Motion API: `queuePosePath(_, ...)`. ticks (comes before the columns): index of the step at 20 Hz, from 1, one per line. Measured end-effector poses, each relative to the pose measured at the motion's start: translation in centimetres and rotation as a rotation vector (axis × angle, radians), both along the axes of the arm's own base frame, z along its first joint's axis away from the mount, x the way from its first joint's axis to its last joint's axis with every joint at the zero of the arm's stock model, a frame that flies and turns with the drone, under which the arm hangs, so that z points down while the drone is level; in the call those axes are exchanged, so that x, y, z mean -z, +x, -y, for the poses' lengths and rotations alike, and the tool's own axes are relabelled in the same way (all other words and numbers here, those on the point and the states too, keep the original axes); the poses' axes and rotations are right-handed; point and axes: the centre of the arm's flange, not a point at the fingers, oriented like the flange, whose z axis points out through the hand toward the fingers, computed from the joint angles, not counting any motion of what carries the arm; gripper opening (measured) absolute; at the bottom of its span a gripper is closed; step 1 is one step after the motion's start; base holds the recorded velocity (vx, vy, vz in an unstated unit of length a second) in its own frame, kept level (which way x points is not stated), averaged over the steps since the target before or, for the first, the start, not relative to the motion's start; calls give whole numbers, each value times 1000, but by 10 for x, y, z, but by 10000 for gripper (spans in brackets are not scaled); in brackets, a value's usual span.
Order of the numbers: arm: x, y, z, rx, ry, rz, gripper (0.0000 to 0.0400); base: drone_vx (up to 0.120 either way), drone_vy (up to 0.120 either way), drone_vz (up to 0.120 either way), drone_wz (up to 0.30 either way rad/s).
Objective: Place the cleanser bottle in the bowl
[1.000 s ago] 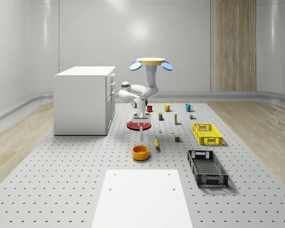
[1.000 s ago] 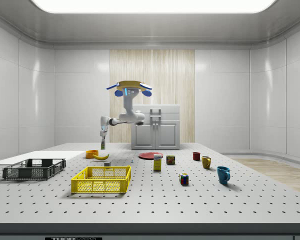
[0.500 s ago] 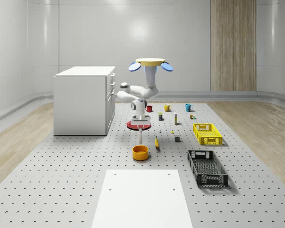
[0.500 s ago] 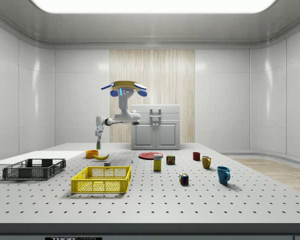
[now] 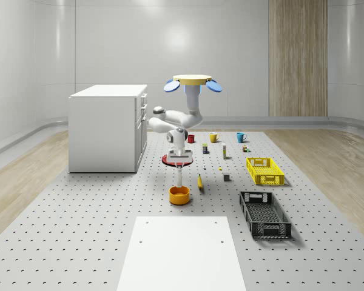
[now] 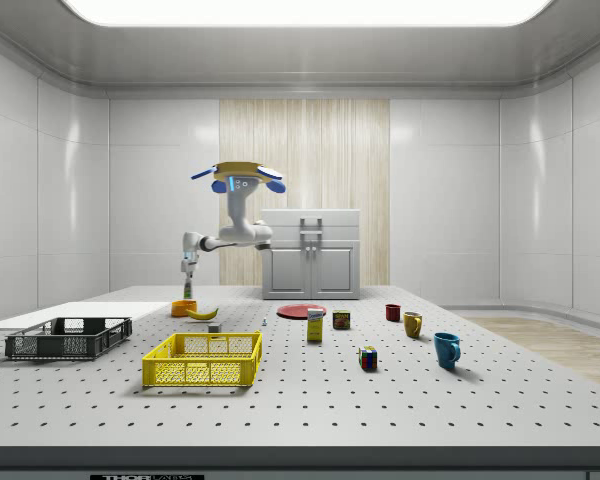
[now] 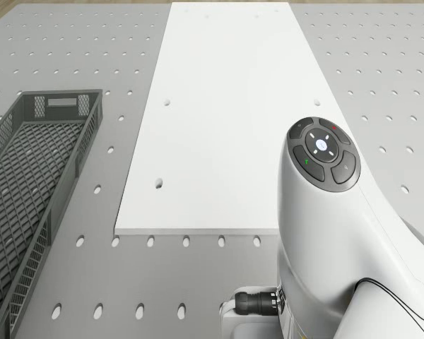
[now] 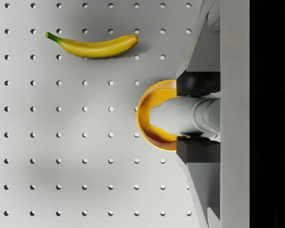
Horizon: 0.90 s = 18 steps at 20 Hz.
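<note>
Here the end effector [image 8: 198, 116] grips the cleanser bottle [image 8: 180, 117] above the bowl [image 8: 149, 124].

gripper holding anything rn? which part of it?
Yes: the end effector is shut on the white cleanser bottle, fingers clamping its upper body. The bottle hangs upright over the orange bowl, with the drone hovering above the table.

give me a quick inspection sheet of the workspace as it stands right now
surface: grey perforated table with a white panel at its near end.
job's things: cleanser bottle held upright directly over the orange bowl, not yet released.
clutter: banana beside the bowl; black crate, yellow crate, red plate, mugs and small boxes.
grippers: tool clamped on the bottle; drone hovers above the table.
cables: nothing seen.
surroundings: white cabinet, pale walls, wood wall panel.
</note>
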Motion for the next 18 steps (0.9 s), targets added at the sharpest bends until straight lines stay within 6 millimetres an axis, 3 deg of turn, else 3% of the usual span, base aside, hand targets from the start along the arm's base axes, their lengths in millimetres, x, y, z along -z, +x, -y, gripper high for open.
queuePosePath(18,-74,-1,-5,88,8,0,123,0,0,0,0)
